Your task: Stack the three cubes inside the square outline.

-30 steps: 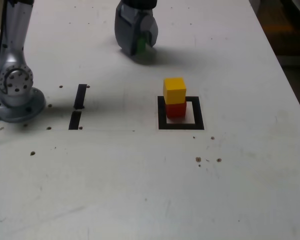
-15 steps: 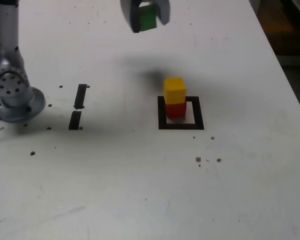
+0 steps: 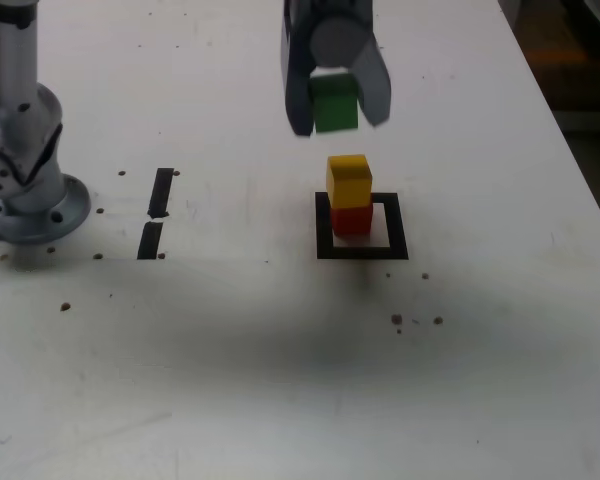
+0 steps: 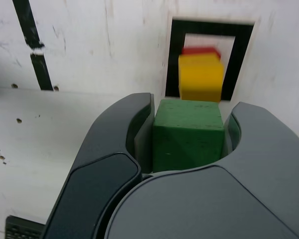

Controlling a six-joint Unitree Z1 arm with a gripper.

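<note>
Below my pincer point(image 3: 334, 108), which is clamped on the green cube point(image 3: 335, 105), the yellow cube point(image 3: 349, 180) already sits on the red cube point(image 3: 352, 219) inside the square outline point(image 3: 362, 249). I judge only the final placement remains.

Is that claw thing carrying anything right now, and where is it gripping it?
Yes. The gripper holds the green cube, pinched by two opposite side faces, in the air.

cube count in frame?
3. Small red cube inside the black tape square outline, yellow cube stacked on it, green cube held in the end effector above them.
</note>
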